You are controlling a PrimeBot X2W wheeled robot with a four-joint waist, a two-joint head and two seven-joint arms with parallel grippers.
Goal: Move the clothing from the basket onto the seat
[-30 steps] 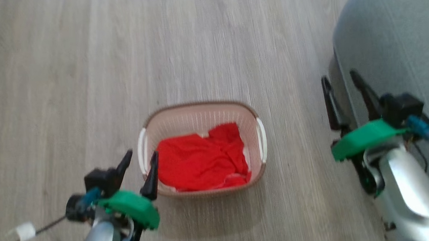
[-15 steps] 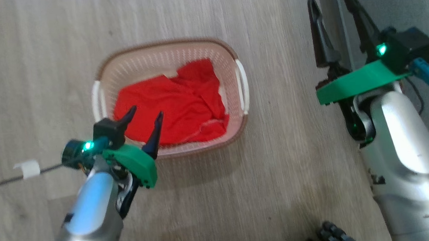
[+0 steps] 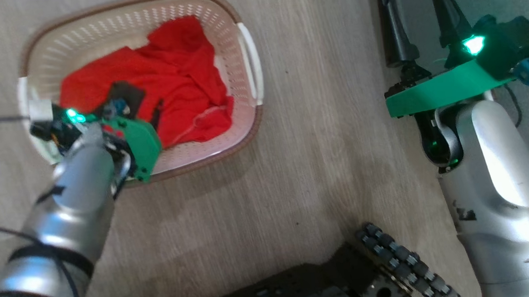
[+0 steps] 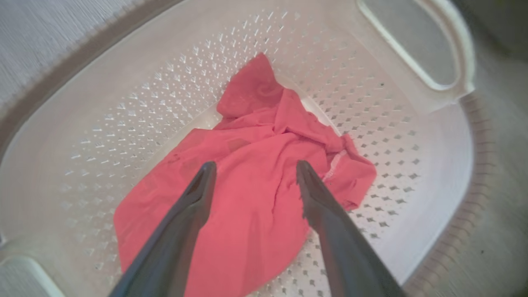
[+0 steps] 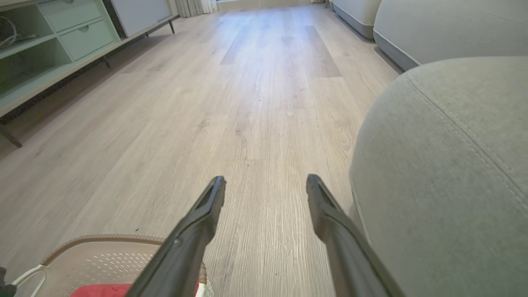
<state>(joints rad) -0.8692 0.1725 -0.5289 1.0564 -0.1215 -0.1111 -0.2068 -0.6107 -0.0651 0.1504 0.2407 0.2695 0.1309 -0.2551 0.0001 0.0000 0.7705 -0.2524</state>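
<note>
Hanging inside the basket, the left gripper holds its fingers spread over the clothing, which lies crumpled on the basket bottom, at ten o'clock in the head view. The right gripper, fingers spread and empty, hovers above the floor beside the seat, at two o'clock.

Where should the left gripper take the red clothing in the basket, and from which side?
Probably at the bunched ridge of the clothing, just beyond the open left gripper. Come straight down from above: the basket walls close off every side. The panel under the fingers lies flat, little to pinch; the ridge stands up in folds the jaws could close across.
</note>
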